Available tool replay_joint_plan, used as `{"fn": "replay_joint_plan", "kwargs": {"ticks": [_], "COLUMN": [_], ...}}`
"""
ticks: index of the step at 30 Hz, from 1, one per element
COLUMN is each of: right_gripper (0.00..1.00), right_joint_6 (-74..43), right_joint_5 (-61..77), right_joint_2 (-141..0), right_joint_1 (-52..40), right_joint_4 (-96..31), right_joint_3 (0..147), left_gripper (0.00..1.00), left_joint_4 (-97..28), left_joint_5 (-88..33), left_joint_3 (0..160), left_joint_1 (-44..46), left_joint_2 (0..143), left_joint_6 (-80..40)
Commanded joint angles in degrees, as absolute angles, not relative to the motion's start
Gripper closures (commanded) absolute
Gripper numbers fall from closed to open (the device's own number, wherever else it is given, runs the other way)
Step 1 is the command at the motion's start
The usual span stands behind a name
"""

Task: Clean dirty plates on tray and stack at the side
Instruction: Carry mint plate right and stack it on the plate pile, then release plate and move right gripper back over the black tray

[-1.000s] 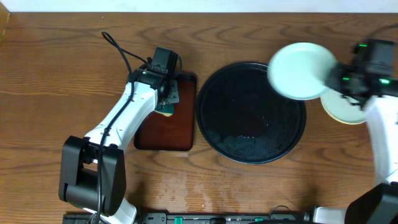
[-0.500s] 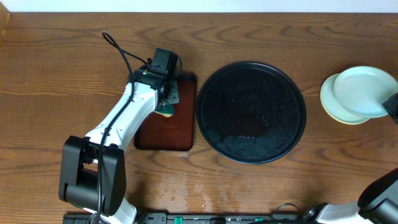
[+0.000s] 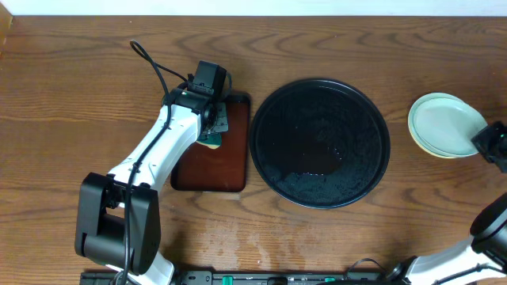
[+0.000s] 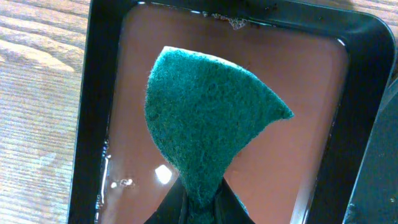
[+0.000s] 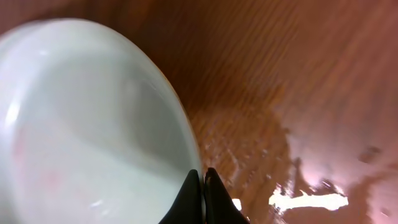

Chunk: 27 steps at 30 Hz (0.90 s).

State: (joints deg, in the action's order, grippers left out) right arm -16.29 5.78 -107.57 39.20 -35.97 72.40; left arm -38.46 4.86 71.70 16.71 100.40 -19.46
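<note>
Now set down: the mint plate [image 3: 447,123], a second ago above the far right rim of the black tray [image 3: 321,194], rests on the yellow plate [image 3: 417,141] on the tabletop [image 3: 396,229] right of the tray. The right gripper [image 5: 200,182] stays pinched on the mint plate's rim, with release apparently pending. No plates remain on the black tray. The left gripper [image 4: 202,202] clamps the sponge [image 4: 205,118] over the brown tray [image 4: 99,124].

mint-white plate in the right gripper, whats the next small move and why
Probably open the right gripper and release: its jaws pinch the rim of the round pale mint-white plate, which looks nested on the pale yellow plate beside the large round black tray, and that tray holds no plates.
</note>
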Motion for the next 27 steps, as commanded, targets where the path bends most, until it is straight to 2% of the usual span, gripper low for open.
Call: {"fn": "replay_joint_plan", "kwargs": {"ticks": [1,4,9,18,27], "right_gripper": [0.90,0.69,0.56,0.53,0.50], "right_joint_6": [-13.80,-13.06,-10.20,-9.56,-6.52], "right_joint_5": [8.45,9.43,14.26,18.98,17.72], "right_joint_2": [-109.62,-109.06,-104.60,-95.48,-96.55], "right_joint_1": [38.89,38.92,38.28,28.56,7.27], "right_joint_4": [-35.53,-35.75,-38.22,-42.94,-48.97], "right_joint_3": [72.25,72.51,74.87,75.48,74.15], "left_gripper": [0.92,0.92,0.92,0.92,0.92], "left_joint_4": [-38.24,-38.24,-38.20,-38.04,-29.98], "left_joint_5": [5.34,5.34,5.34,5.34,5.39], "left_joint_3": [71.35,71.35,71.35,71.33,65.71], "left_joint_1": [16.69,16.69,16.69,16.69,16.67], "left_joint_2": [99.98,99.98,99.98,99.98,99.98], "left_joint_6": [-19.11,-19.11,-19.11,-19.11,-19.11]}}
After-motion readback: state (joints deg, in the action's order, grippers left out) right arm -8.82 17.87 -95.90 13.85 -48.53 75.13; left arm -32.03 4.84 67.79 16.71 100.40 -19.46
